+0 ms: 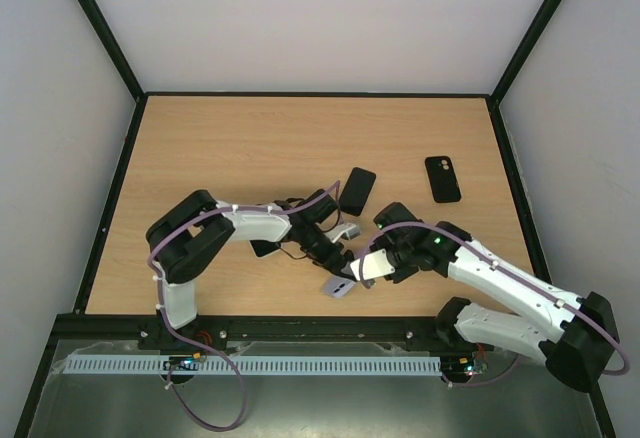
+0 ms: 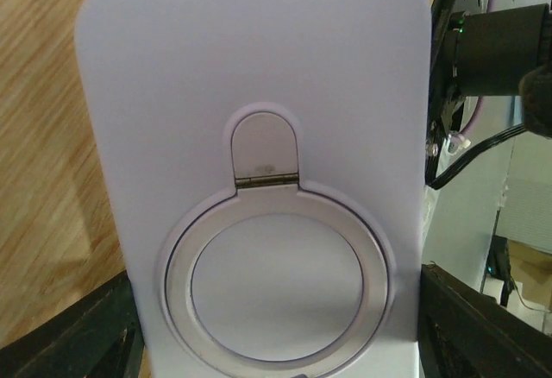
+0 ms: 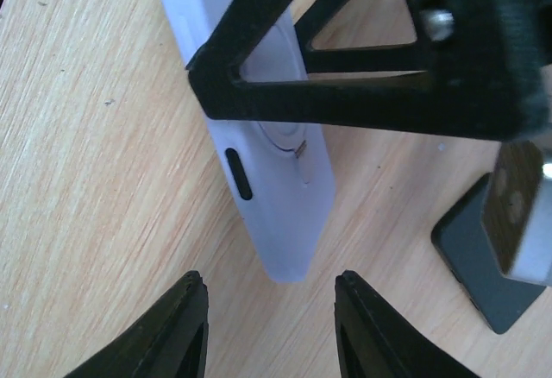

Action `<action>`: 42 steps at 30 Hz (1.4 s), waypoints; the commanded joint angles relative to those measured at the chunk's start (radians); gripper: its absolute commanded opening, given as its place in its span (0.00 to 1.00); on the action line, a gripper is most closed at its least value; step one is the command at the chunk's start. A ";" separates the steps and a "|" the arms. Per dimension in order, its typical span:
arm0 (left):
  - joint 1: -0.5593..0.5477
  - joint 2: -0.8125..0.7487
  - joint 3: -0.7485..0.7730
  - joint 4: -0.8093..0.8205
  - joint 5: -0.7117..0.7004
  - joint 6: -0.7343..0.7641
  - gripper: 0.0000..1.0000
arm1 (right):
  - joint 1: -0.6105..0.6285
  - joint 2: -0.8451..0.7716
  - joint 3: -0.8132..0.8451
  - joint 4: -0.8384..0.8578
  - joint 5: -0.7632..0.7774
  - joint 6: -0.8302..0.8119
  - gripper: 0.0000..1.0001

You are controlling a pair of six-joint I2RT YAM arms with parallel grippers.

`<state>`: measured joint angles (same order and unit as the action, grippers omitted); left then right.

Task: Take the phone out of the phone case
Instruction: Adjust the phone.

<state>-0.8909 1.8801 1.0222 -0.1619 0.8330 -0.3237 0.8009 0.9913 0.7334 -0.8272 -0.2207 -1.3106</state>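
Note:
A lavender phone case with a ring stand on its back fills the left wrist view. My left gripper is shut on its two long edges and holds it tilted over the table. In the top view the case shows near the front edge, below my left gripper. My right gripper is open, with its fingers on either side of the case's lower end and not touching it. It shows in the top view just right of the case. I cannot tell whether a phone is inside.
A black phone lies flat at mid-table. A black case with a camera cutout lies to its right. A dark slab lies under the left arm. A dark phone lies right of my right fingers.

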 commanded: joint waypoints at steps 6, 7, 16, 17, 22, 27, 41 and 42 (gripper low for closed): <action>0.014 0.044 0.045 -0.019 0.090 0.043 0.52 | 0.070 0.036 -0.075 0.113 0.067 0.032 0.38; 0.014 0.046 0.044 -0.019 0.093 0.045 0.52 | 0.075 0.042 -0.079 0.126 0.066 0.039 0.38; 0.032 0.060 0.045 -0.034 0.103 0.063 0.52 | 0.109 0.076 -0.121 0.180 0.077 0.058 0.32; 0.034 0.060 0.044 -0.034 0.105 0.066 0.52 | 0.112 0.076 -0.129 0.188 0.083 0.058 0.31; 0.043 0.080 0.051 -0.038 0.113 0.073 0.52 | 0.134 0.081 -0.155 0.240 0.100 0.072 0.29; 0.058 0.105 0.059 -0.037 0.102 0.067 0.56 | 0.142 0.101 -0.170 0.293 0.123 0.079 0.25; 0.141 -0.028 -0.044 0.049 -0.066 -0.026 0.99 | 0.143 -0.017 -0.103 0.135 0.191 0.144 0.04; 0.166 -0.052 -0.059 0.054 -0.108 -0.053 0.99 | 0.144 -0.044 -0.104 0.119 0.195 0.165 0.02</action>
<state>-0.7959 1.9026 1.0256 -0.1257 0.8925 -0.3035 0.9382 1.0389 0.5884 -0.5880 -0.0719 -1.2098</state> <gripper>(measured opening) 0.991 0.095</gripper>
